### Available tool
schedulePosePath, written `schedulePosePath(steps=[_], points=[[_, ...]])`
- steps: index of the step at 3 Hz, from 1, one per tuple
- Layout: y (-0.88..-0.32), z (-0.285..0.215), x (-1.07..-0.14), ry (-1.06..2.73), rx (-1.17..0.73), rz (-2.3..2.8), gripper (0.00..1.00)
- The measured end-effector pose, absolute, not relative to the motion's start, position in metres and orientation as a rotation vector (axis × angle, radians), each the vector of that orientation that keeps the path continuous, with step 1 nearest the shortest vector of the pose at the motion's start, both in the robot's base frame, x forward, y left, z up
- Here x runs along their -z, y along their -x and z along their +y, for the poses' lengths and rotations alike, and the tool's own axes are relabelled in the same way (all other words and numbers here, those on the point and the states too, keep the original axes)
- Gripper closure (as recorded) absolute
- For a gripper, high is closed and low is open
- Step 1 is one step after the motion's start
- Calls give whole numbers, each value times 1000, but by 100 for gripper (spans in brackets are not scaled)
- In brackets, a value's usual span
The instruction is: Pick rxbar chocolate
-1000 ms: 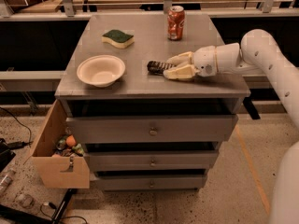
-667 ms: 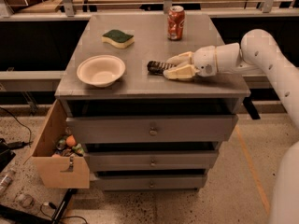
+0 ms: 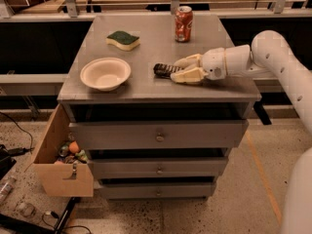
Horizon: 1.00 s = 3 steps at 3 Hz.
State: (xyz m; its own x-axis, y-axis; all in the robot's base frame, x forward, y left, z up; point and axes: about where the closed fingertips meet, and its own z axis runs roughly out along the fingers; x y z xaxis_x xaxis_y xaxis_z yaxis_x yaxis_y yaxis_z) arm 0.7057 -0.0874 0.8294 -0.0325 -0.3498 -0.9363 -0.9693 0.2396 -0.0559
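Note:
The rxbar chocolate (image 3: 163, 70) is a dark flat bar lying on the grey cabinet top (image 3: 146, 48), right of centre near the front. My gripper (image 3: 178, 69) comes in from the right, low over the top. Its two pale fingers (image 3: 187, 77) lie on either side of the bar's right end, which they hide. The bar's left end sticks out towards the bowl and still rests on the top.
A white bowl (image 3: 105, 73) sits front left. A green-and-yellow sponge (image 3: 123, 39) lies back left. A red can (image 3: 184, 24) stands at the back, just beyond my gripper. An open cardboard box (image 3: 61, 157) with several small items stands on the floor left of the cabinet.

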Motion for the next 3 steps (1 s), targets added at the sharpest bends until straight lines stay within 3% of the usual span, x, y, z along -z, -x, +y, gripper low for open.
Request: schedulePosePath(steps=[2,3], points=[[-706,-87,-830,1274,-820,1563,100],[-689,-78,-914,1385,-711,1524,100]])
